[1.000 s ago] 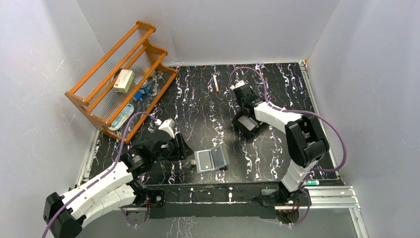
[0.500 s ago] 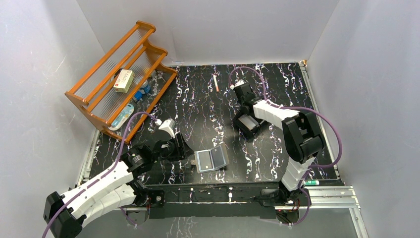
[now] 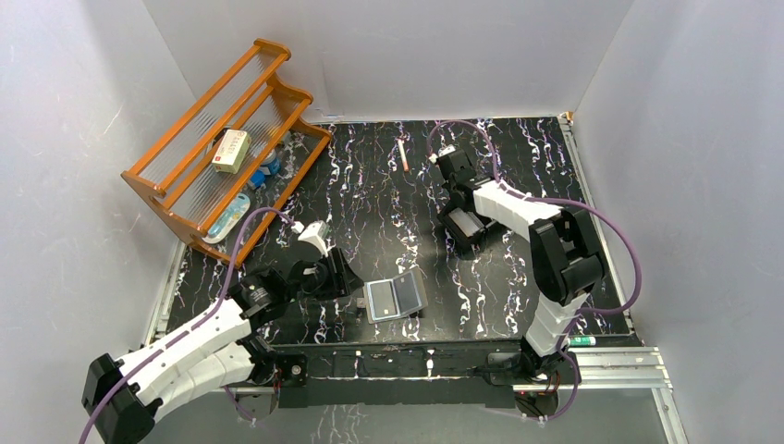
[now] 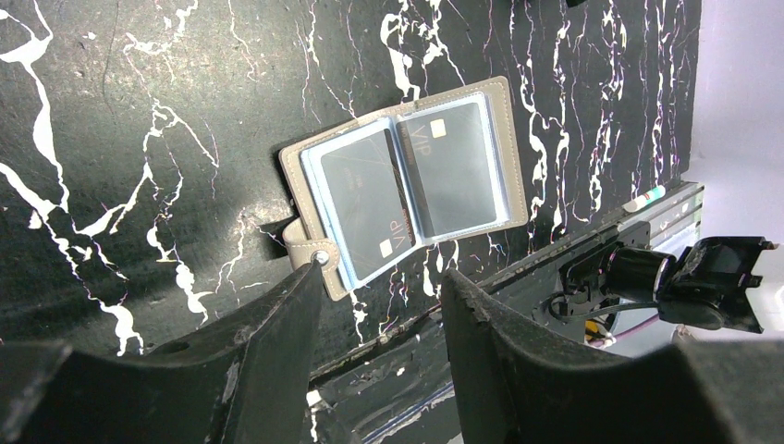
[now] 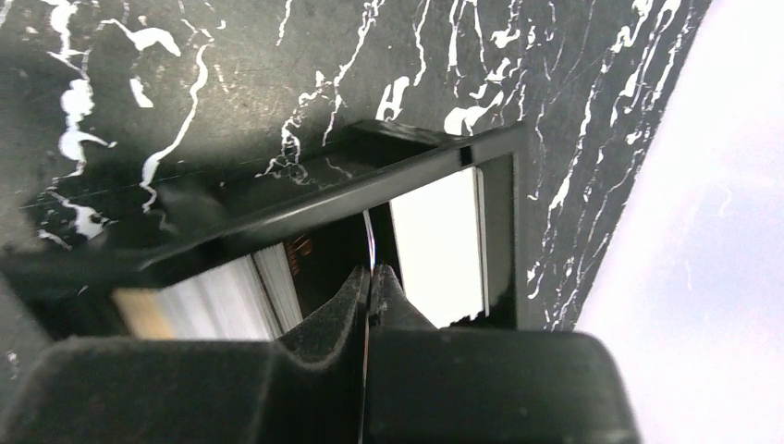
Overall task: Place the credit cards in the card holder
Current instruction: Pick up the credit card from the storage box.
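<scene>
The card holder lies open on the black marbled table, pale-blue inside up, with two dark cards marked VIP in its pockets. My left gripper hovers open just beside its snap tab and holds nothing. My right gripper reaches into the black shallow tray. Its fingers are shut on a thin credit card seen edge-on. A white card lies in the tray to the right of the fingers, and more pale cards show at the left.
An orange wooden rack stands at the back left with a cream box on it. A thin orange stick lies near the back wall. White walls close in three sides. A metal rail runs along the table's near edge.
My right gripper has closed on a card inside the tray, and its wrist has shifted slightly toward the back. The left arm and the card holder have not moved.
</scene>
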`<state>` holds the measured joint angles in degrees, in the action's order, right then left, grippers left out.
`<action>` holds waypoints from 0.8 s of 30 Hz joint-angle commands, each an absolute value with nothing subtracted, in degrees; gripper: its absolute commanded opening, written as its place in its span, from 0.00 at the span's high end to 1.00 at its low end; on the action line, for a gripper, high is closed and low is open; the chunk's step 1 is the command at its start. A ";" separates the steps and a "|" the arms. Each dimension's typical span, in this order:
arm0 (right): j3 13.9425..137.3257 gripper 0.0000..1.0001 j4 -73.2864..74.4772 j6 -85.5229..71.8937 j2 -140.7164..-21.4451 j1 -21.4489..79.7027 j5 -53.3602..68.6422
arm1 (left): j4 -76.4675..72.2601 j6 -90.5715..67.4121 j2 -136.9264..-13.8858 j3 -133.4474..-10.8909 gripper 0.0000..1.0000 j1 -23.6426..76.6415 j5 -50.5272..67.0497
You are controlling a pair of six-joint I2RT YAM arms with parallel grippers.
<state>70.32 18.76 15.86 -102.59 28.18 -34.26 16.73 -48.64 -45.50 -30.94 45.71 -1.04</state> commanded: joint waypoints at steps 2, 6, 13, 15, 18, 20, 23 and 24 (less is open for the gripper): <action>75.44 0.98 26.33 11.33 -97.53 27.85 -27.87 | 15.49 -49.24 -45.94 -31.12 0.51 45.70 0.00; 77.44 1.00 33.41 6.33 -96.14 28.12 -24.06 | 13.70 -50.31 -46.79 -30.38 0.51 45.70 2.09; 81.42 1.00 40.81 0.13 -91.23 28.48 -20.82 | 11.98 -50.90 -48.35 -31.13 0.50 45.66 4.40; 83.11 1.00 43.03 -2.03 -89.02 28.56 -18.42 | 10.79 -51.93 -49.31 -31.46 0.50 45.70 6.03; 82.99 1.00 42.96 -5.10 -84.81 28.56 -12.05 | 7.57 -54.17 -50.71 -31.66 0.50 45.70 9.39; 81.53 1.00 41.28 -6.85 -81.64 28.56 -6.76 | 4.89 -55.65 -51.47 -31.92 0.50 45.70 11.58; 77.43 1.00 36.94 -9.01 -76.75 28.56 3.40 | 1.49 -57.30 -52.00 -32.57 0.50 45.70 13.33; 75.53 1.00 34.92 -10.22 -75.09 28.52 7.18 | 0.23 -57.71 -52.07 -32.67 0.49 45.70 13.92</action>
